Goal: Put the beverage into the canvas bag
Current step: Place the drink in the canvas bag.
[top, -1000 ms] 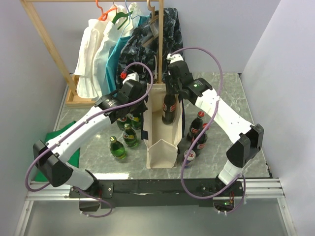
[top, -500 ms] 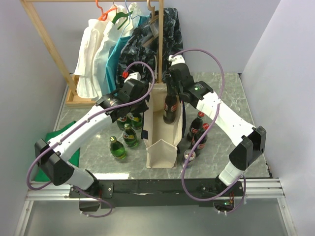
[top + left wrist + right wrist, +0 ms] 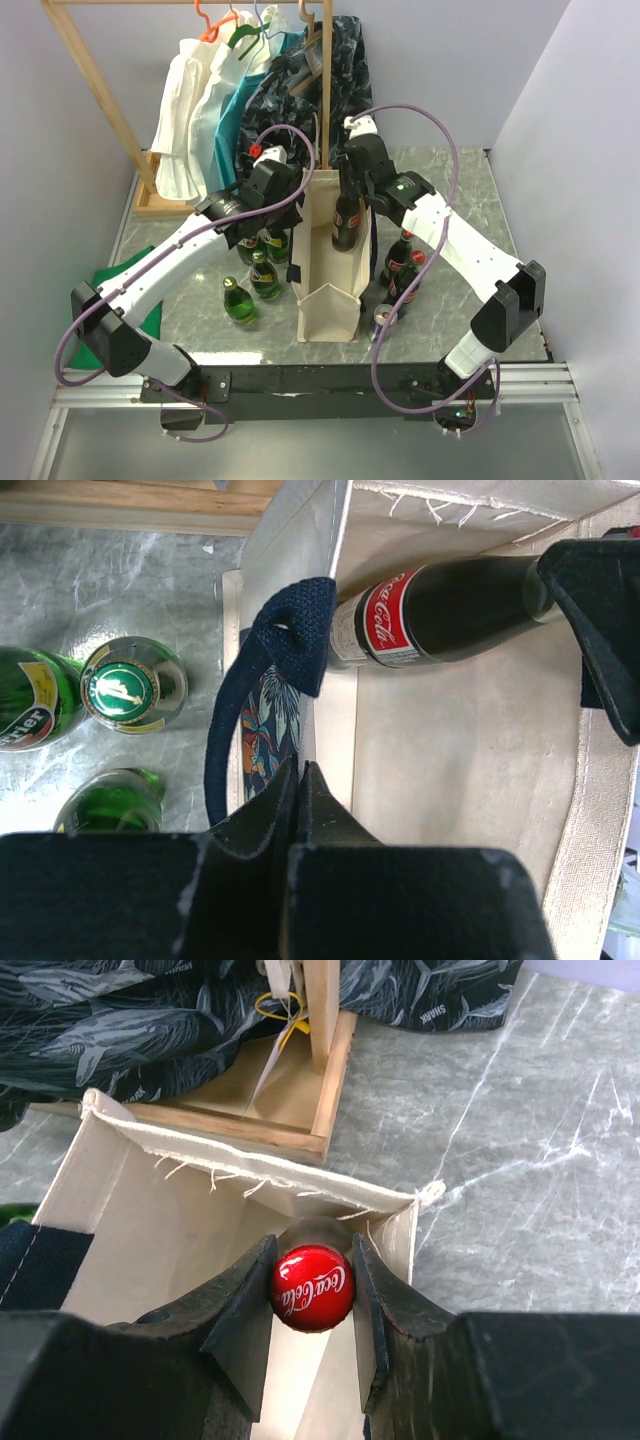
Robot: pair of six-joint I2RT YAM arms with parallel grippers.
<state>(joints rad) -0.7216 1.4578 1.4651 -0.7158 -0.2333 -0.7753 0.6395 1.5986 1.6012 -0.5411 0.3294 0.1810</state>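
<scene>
The cream canvas bag (image 3: 328,290) with navy trim stands at the table's middle, mouth open upward. My left gripper (image 3: 290,215) is shut on the bag's left wall at the rim, jaws pinched together in the left wrist view (image 3: 300,772), next to the navy handle (image 3: 270,670). My right gripper (image 3: 349,178) is shut on the neck of a dark Coca-Cola bottle (image 3: 346,222) and holds it upright inside the bag's far end. Its red cap (image 3: 311,1287) sits between my fingers. The bottle's label shows in the left wrist view (image 3: 440,610).
Several green bottles (image 3: 252,285) stand left of the bag. Cola bottles (image 3: 402,262) and a can (image 3: 384,317) stand to its right. A wooden clothes rack with hanging garments (image 3: 250,90) stands behind it, its base (image 3: 250,1110) close to the bag. A green cloth (image 3: 130,290) lies at far left.
My right wrist has shifted slightly toward the front and its elbow swung right, with the bottle still held in the bag's mouth. The left arm has not moved.
</scene>
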